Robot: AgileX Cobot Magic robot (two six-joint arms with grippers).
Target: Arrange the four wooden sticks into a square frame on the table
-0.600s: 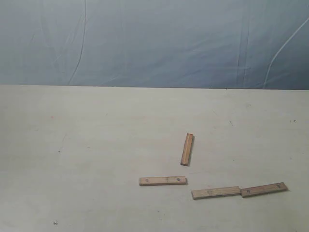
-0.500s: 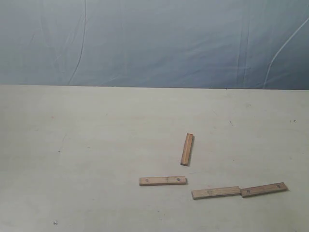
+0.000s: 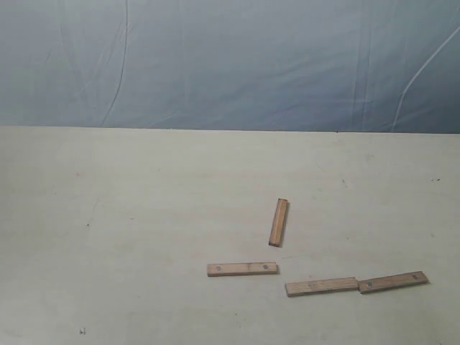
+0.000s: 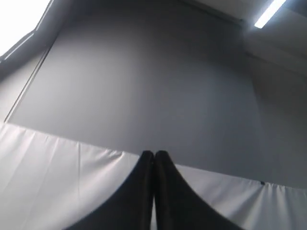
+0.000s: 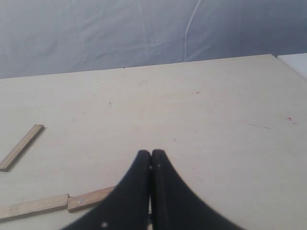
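Four light-brown wooden sticks lie loose on the cream table (image 3: 144, 215), forming no square. One stick (image 3: 278, 222) stands nearly lengthwise away from the camera; a second stick (image 3: 242, 269) lies crosswise below it. A third stick (image 3: 321, 287) and a fourth stick (image 3: 393, 282) lie end to end at the right front. Neither arm appears in the exterior view. My right gripper (image 5: 151, 154) is shut and empty, above the table near the fourth stick (image 5: 91, 198); the third stick (image 5: 32, 207) and the first stick (image 5: 21, 147) also show. My left gripper (image 4: 154, 154) is shut, aimed at a grey wall.
A wrinkled blue-grey backdrop sheet (image 3: 230, 65) hangs behind the table's far edge. White cloth (image 4: 53, 182) and a ceiling light (image 4: 271, 13) fill the left wrist view. The table's corner (image 5: 283, 60) shows in the right wrist view.
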